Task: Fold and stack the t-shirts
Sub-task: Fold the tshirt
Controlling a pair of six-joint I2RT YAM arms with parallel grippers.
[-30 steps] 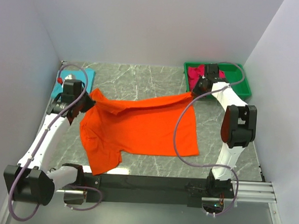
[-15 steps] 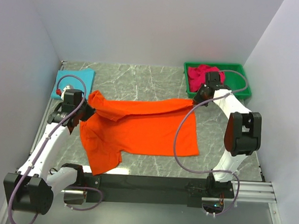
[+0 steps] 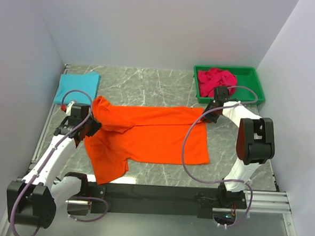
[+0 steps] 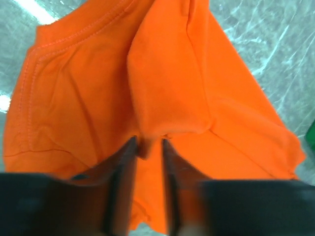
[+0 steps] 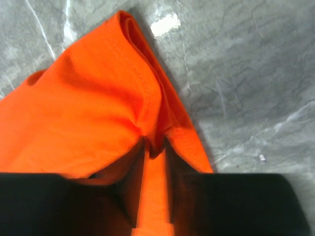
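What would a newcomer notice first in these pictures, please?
The bright orange t-shirt sprawls across the middle, its folded-over edge being let go at either end by the left gripper and the right gripper. Behind it, a crimson t-shirt lies heaped in the green bin at far right, and a folded turquoise t-shirt sits far left.

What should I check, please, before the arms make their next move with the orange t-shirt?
1. Grip of left gripper on orange t-shirt: being released, fingers opening.
2. Grip of right gripper on the hem corner: being released, fingers opening.
3. Fold line straight between the two grips: cannot tell.
4. The turquoise t-shirt folded, far left: ok.
5. The crimson t-shirt folded: not ok, bunched in green bin.
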